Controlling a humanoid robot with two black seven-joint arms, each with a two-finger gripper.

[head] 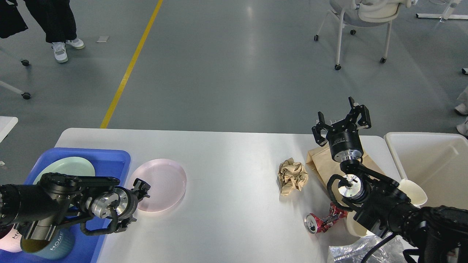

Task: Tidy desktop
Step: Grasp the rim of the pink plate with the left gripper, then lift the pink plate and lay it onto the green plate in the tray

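Note:
The white-grey desktop (226, 149) carries a pink plate (162, 182), a crumpled ball of brown paper (292, 175), a flat brown paper bag (321, 164), a crushed red can (321, 223), white paper cups (415, 191) and clear plastic wrap (360, 250). My left gripper (135, 202) is open, low over the table at the pink plate's near-left rim, its fingers spread either side of the rim. My right gripper (342, 122) is open and empty, pointing level over the paper bag near the table's far edge.
A blue tray (113, 160) at the left holds a pale green plate (67, 166), a teal mug (51, 243) and a pink mug (5, 244). A cream-white bin (431, 160) stands at the right. A chair (362, 14) stands on the floor beyond.

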